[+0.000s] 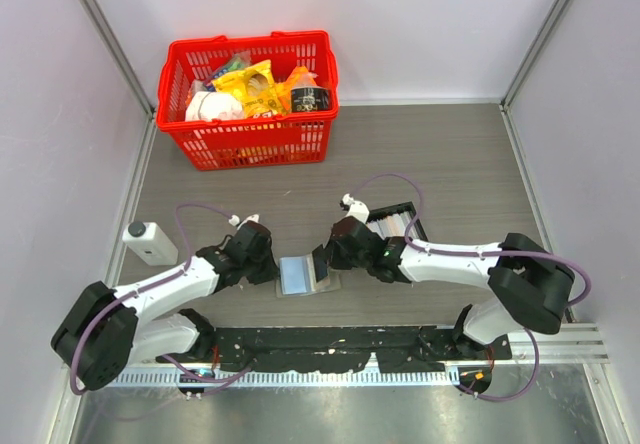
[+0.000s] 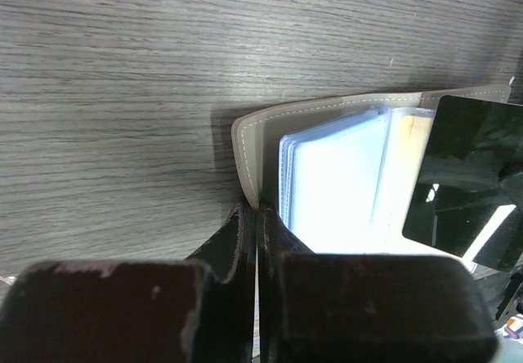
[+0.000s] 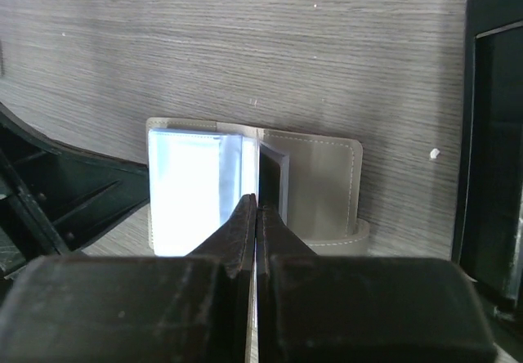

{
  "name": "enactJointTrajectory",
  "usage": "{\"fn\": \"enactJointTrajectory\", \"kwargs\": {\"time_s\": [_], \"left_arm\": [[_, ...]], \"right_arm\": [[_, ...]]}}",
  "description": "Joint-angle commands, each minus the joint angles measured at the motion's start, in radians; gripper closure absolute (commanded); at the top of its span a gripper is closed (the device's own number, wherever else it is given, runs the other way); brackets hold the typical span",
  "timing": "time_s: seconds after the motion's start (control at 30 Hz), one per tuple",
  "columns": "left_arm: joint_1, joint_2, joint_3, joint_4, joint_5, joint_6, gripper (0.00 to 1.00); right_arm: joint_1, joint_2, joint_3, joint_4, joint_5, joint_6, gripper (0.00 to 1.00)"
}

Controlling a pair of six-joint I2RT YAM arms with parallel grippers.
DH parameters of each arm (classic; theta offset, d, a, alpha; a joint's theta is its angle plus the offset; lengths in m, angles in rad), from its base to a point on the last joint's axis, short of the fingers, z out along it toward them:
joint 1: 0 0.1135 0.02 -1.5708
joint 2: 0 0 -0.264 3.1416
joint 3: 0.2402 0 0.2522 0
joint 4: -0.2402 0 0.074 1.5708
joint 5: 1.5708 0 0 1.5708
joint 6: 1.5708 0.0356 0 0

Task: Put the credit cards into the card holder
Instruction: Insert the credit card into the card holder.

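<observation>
Grey wood-grain counter (image 1: 450, 164), open card holder (image 1: 300, 274) lying near centre between both arms.
Both clenched: left fingers (image 2: 253, 216) on the holder's left cover edge, right fingers (image 3: 255, 208) on a dark glossy credit card (image 2: 466, 179) upright over its right half; black tray (image 1: 395, 222) just right, red basket (image 1: 250, 99) far left.

Overhead looks down; wrists close (share card holder (image 2: 331, 175)).
</observation>
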Motion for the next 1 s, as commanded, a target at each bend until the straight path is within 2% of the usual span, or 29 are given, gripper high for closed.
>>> {"fn": "enactJointTrajectory", "kwargs": {"time_s": [0.0,0.17,0.63,0.97], "left_arm": [[-0.004,0.023,-0.01,0.004,-0.044,0.015,1.0],[-0.002,0.041,-0.001,0.007,-0.047,0.016,1.0],[-0.002,0.044,0.002,0.002,-0.05,0.015,1.0],[-0.002,0.047,-0.002,0.017,-0.034,0.013,1.0]], "right_arm": [[-0.031,-0.03,-0.03,0.165,-0.121,0.035,0.99],[-0.033,0.013,-0.053,0.275,-0.184,0.064,0.99],[-0.034,0.016,-0.084,0.228,-0.095,0.069,0.99],[-0.036,0.068,-0.089,0.269,-0.123,0.084,0.99]]}}
